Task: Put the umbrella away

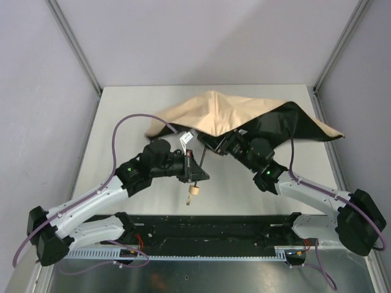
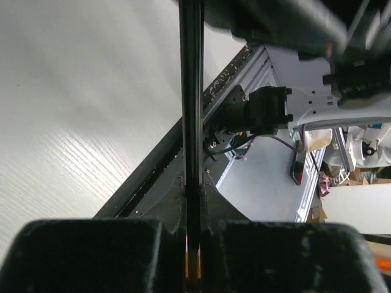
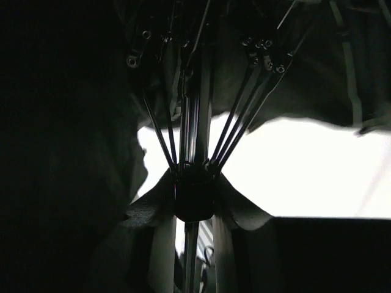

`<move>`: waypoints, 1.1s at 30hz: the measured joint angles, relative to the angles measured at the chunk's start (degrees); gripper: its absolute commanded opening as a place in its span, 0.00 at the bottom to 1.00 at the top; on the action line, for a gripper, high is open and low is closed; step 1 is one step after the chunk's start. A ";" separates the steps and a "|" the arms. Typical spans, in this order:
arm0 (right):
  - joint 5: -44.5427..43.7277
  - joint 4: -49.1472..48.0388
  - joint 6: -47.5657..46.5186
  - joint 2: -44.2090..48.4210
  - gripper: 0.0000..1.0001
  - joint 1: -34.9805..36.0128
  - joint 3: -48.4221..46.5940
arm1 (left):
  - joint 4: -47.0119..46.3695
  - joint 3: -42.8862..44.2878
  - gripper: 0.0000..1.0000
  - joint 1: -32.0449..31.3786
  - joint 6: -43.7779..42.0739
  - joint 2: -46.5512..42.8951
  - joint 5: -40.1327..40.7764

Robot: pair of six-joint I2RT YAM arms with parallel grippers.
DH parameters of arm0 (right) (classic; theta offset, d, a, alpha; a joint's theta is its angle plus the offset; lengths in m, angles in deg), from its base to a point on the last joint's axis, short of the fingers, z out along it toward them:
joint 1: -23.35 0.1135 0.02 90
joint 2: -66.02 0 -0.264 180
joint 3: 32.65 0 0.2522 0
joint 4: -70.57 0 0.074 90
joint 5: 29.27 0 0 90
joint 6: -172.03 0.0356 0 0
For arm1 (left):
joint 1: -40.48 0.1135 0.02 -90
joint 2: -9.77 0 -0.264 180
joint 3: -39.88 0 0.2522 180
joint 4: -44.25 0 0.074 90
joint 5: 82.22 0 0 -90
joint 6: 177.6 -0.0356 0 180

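The umbrella lies open at the upper centre of the overhead view. Its tan canopy is spread over the far part of the bench, with the black underside showing at the upper right. The thin shaft runs from under the canopy down towards the frame's centre, ending in the small tan handle.

The left fingers are closed tight on the shaft just above the handle, and the wrist view shows the rod pinched in the seam between them. The right fingers reach under the canopy and flank the black runner, where the ribs fan out. They look clamped on it, though that view is very dark.

The step in hand seems to be collapsing the canopy, with one arm anchoring the shaft and the other on the sliding hub. The next move probably calls for drawing the runner straight along the shaft towards the handle while the left grip opens. The pull should stay in line with the rod so the ribs fold rather than bind.
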 measured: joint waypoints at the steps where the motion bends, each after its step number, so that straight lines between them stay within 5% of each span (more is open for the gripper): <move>1: 0.31 0.57 0.11 0.20 0.00 1.18 0.81 | 0.00 0.39 0.00 0.22 0.74 0.85 0.81; 8: 2.56 1.38 -0.52 1.62 0.00 -0.83 1.42 | -3.52 0.42 0.02 -0.31 2.78 2.51 2.64; 13: 6.32 -1.46 -0.24 1.36 0.00 -3.98 1.42 | -6.91 -1.81 0.52 -1.46 4.22 1.44 5.05; 17: 7.48 -5.09 0.26 -0.02 0.00 -5.90 1.46 | -7.50 -7.67 0.62 -1.22 6.40 -3.02 7.69; 20: 7.74 -6.08 0.17 -0.31 0.00 -6.05 1.46 | -7.80 -10.36 0.57 -1.36 7.41 -5.35 7.98; 29: 5.79 -6.29 -4.17 -0.31 0.00 -2.84 1.46 | -9.97 -10.62 0.09 -2.89 8.17 -3.98 7.48; 33: 3.93 -6.23 -6.60 -0.31 0.00 -0.33 2.23 | -9.88 -8.48 0.08 -3.52 6.40 -2.47 7.06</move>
